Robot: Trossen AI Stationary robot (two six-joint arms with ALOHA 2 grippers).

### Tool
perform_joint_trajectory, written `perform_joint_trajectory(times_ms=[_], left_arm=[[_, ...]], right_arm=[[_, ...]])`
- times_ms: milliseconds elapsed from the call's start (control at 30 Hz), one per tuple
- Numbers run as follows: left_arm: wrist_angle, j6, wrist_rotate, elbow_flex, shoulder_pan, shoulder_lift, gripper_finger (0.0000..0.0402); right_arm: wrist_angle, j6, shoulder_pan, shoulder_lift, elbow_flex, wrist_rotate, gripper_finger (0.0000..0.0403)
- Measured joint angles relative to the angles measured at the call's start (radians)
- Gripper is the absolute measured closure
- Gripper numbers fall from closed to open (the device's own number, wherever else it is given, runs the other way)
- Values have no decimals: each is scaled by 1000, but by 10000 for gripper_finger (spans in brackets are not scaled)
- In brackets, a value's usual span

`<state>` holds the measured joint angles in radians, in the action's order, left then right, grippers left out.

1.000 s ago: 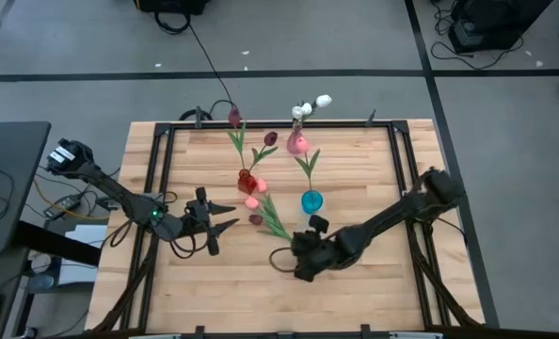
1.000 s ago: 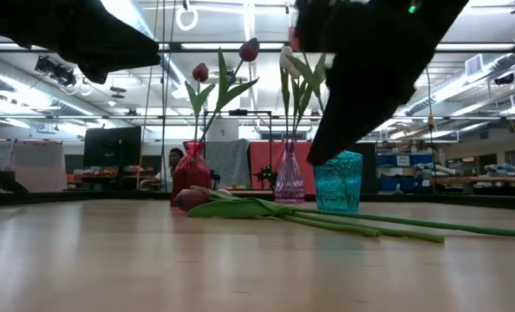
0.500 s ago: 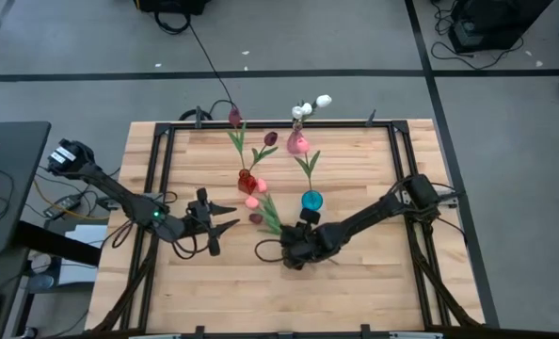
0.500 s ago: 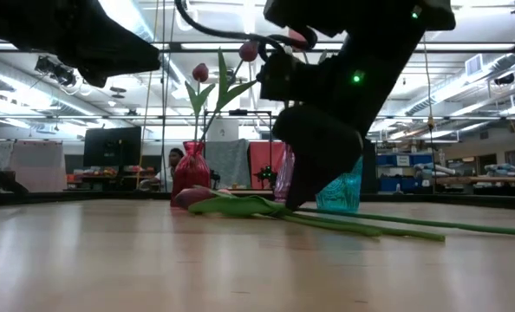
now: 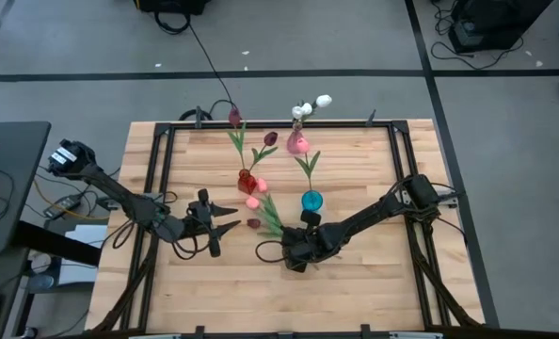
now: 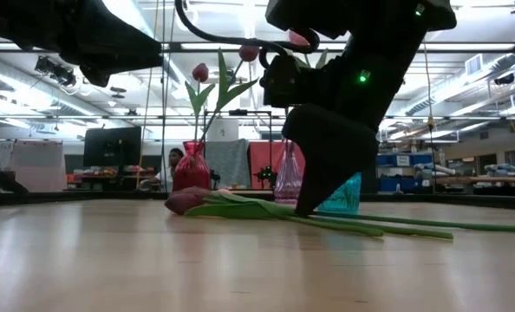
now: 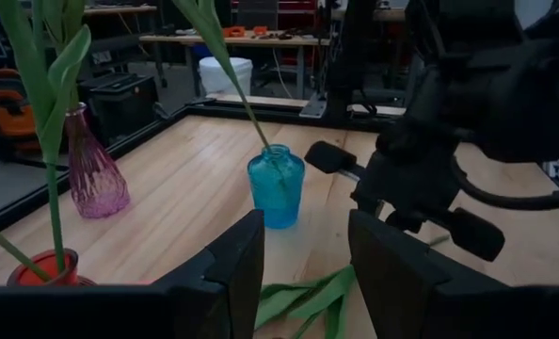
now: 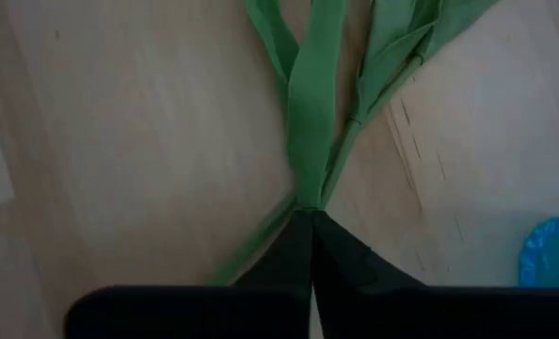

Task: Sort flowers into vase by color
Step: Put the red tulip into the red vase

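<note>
I see three artificial tulips [image 6: 240, 206] lying flat on the wooden table [image 5: 355, 282], thin green stems side by side, long leaves folded along them, a dark maroon head [image 5: 253, 223] and two pink heads [image 5: 251, 202] at the far end. They lie just beside the blue glass vase [image 5: 311, 201]. My right gripper [image 8: 310, 247] is down on them, fingertips pinched together over the stems where the leaves split. The red vase [image 5: 247, 179] and pink vase [image 5: 297, 143] already hold flowers. My left gripper [image 5: 225, 228] hovers nearby, fingers spread apart.
</note>
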<state>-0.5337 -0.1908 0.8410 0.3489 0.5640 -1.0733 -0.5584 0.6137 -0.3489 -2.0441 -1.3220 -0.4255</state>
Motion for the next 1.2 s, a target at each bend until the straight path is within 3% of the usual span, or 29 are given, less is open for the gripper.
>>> perform_joint_trajectory(times_ms=[300, 467, 600, 767, 900, 1033, 1200], left_arm=[[1, 2, -7, 0, 0, 0, 241], [4, 2, -8, 0, 0, 0, 241], [4, 1, -25, 0, 0, 0, 241], [-9, 2, -101, 0, 0, 0, 241], [-39, 5, -122, 0, 0, -1, 241], [-102, 17, -121, 0, -7, -35, 241], [-311, 90, -137, 1, -24, -129, 241]], right_arm=[[-15, 5, -1, 46, 0, 5, 397], [-19, 11, -22, 125, 0, -54, 400], [-23, 12, -52, 198, 0, -164, 400], [-20, 48, -94, 287, 0, -382, 400], [66, 25, -115, 314, 0, -523, 400], [305, -147, -104, 306, 0, -442, 400], [571, -351, -82, 278, 0, -344, 399]])
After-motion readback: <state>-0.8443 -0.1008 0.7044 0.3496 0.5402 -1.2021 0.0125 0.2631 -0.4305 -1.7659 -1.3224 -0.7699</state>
